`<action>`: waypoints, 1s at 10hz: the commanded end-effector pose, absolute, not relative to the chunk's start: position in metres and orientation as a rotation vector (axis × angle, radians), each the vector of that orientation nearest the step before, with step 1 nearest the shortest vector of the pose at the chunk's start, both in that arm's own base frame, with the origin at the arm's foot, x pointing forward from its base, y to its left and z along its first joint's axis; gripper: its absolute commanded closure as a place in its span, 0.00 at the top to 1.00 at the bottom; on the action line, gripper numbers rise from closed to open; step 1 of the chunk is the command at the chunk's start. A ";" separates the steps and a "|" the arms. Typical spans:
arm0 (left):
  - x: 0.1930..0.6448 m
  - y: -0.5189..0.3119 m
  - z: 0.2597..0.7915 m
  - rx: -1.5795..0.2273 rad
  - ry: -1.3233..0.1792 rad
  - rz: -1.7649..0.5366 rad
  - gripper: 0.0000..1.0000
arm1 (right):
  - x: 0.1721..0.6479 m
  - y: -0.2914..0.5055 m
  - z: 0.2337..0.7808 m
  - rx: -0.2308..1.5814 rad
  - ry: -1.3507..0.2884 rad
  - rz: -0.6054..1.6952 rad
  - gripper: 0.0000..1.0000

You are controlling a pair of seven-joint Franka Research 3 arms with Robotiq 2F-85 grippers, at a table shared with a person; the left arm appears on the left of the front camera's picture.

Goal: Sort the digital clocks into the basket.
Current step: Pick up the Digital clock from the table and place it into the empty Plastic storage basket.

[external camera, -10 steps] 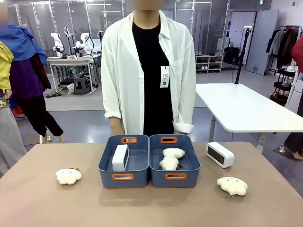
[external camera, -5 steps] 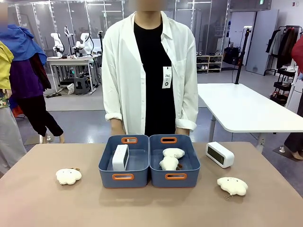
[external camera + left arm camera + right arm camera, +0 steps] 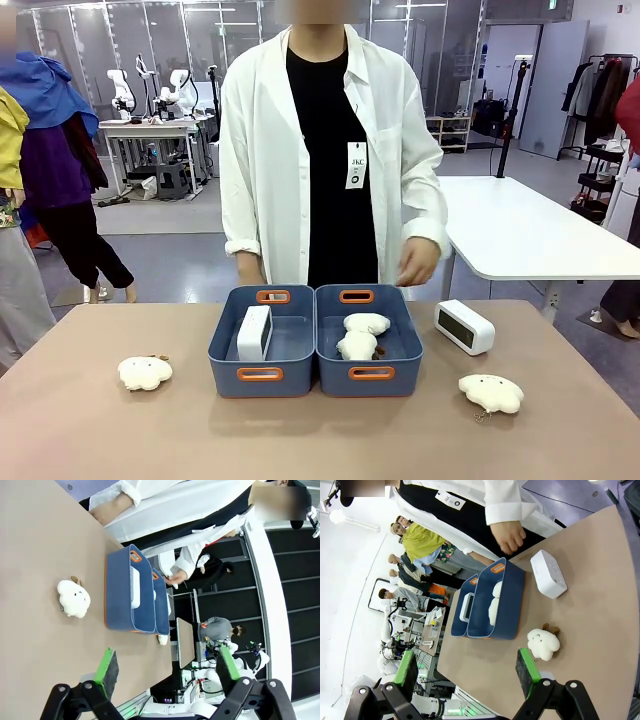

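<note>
One white digital clock [image 3: 254,333] stands on its side inside the left dark-blue basket [image 3: 222,352]. A second digital clock [image 3: 465,327] lies on the table right of the bins, and the person's hand [image 3: 418,262] hovers left of and behind it. In the left wrist view my left gripper [image 3: 167,667] is open and holds nothing, well back from the basket [image 3: 120,595] and its clock [image 3: 135,587]. My right gripper [image 3: 467,669] is open too, well short of the loose clock [image 3: 548,573], the basket [image 3: 458,621] and the hand [image 3: 508,535].
The matching right bin [image 3: 330,360] holds two cream plush toys [image 3: 362,335]. One more plush [image 3: 145,373] lies on the table's left part and another [image 3: 491,393] on its right part. The person stands at the far edge, behind the bins.
The person's hand on the picture's right has risen from behind the bins and now hangs behind the right bin's back right corner. Clocks, plush toys and bins have not moved.
</note>
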State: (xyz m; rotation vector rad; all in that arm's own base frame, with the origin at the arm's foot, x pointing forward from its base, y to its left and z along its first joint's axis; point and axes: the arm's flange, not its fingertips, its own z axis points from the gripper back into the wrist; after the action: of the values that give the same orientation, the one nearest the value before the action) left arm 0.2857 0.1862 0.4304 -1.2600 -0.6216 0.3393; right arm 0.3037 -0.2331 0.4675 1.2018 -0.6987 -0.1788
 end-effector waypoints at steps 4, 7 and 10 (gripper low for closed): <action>0.284 0.188 0.433 -1.267 -0.630 0.320 1.00 | 0.302 -0.232 0.469 1.202 -0.710 -0.165 1.00; 0.284 0.188 0.433 -1.267 -0.630 0.320 1.00 | 0.307 -0.228 0.477 1.161 -0.679 -0.140 1.00; 0.284 0.188 0.433 -1.267 -0.630 0.320 1.00 | 0.311 -0.227 0.468 1.048 -0.624 -0.116 1.00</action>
State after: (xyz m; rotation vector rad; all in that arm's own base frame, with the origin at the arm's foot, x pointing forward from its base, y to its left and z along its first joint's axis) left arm 0.2855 0.1859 0.4305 -1.2606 -0.6202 0.3380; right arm 0.3135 -0.2281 0.4698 1.0672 -0.6272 -0.1236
